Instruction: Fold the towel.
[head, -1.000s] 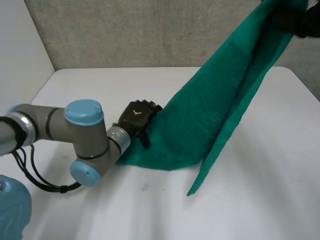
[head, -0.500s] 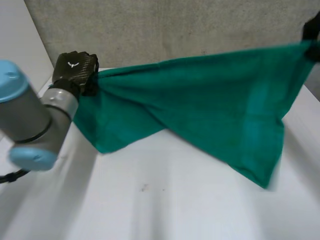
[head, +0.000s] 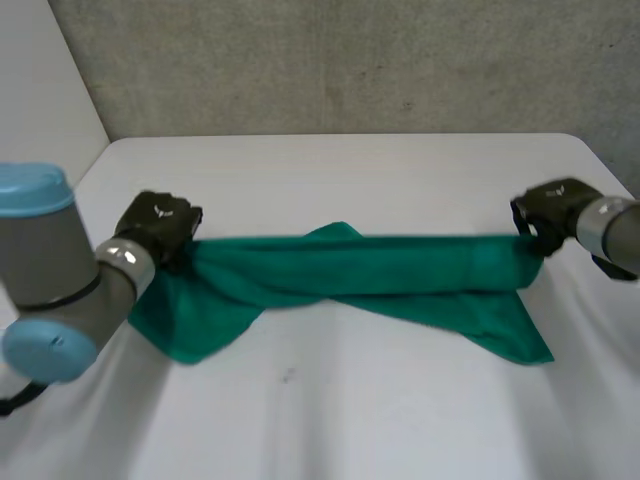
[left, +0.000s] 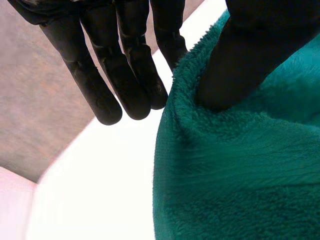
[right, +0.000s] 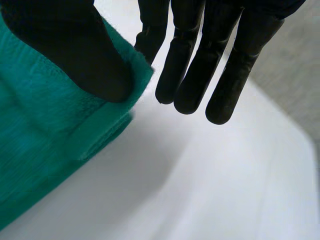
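Note:
A green towel (head: 380, 275) is stretched in a long twisted band between my two hands, low over the white table (head: 340, 420). Loose flaps of it rest on the table at both ends. My left hand (head: 160, 222) holds the towel's left end. In the left wrist view the thumb (left: 245, 55) presses the towel's edge (left: 240, 175) against a finger behind it, and the other fingers (left: 125, 70) stay straight beside it. My right hand (head: 548, 208) holds the right end. Its thumb (right: 75, 55) pins the towel corner (right: 45, 125) the same way.
A grey wall (head: 350, 60) runs behind the table's far edge. Bare white tabletop lies in front of the towel and behind it. My left arm's grey elbow with its blue cap (head: 40, 270) stands over the table's left side.
The left hand closed on the towel's left end and lifted it out to the left. Both hands then came down, and the towel went from hanging high to stretched low over the table.

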